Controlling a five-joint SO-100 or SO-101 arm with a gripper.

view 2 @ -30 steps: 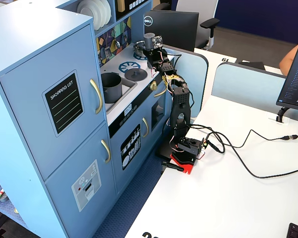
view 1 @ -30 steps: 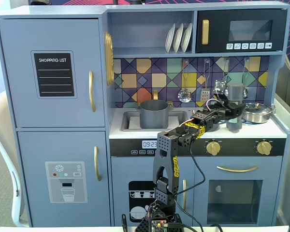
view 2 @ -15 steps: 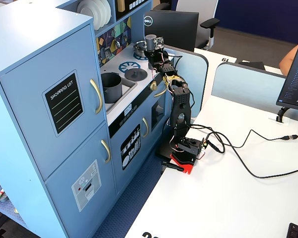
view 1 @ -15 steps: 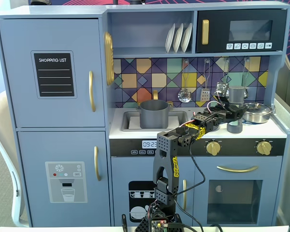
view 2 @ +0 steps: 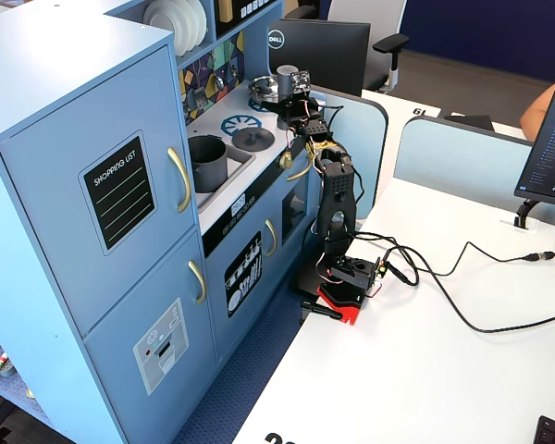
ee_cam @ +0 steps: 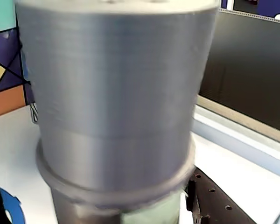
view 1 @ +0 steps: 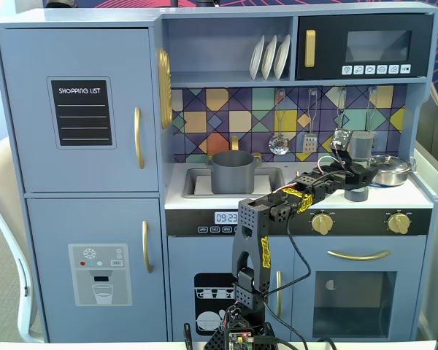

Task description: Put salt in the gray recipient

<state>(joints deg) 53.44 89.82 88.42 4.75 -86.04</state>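
Both fixed views are bright, evenly lit and sharp, with soft shadows only. Daylight glare washes the white table [view 2: 425,351]. The wrist view is out of focus: the salt [ee_cam: 116,107] fills it at close range, edges blurred, with mild highlights.

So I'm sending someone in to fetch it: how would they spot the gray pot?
Find the toy kitchen's sink, left of the stove. The gray pot stands in it: matte dark gray with side handles, unlike the shiny steel pot far right.
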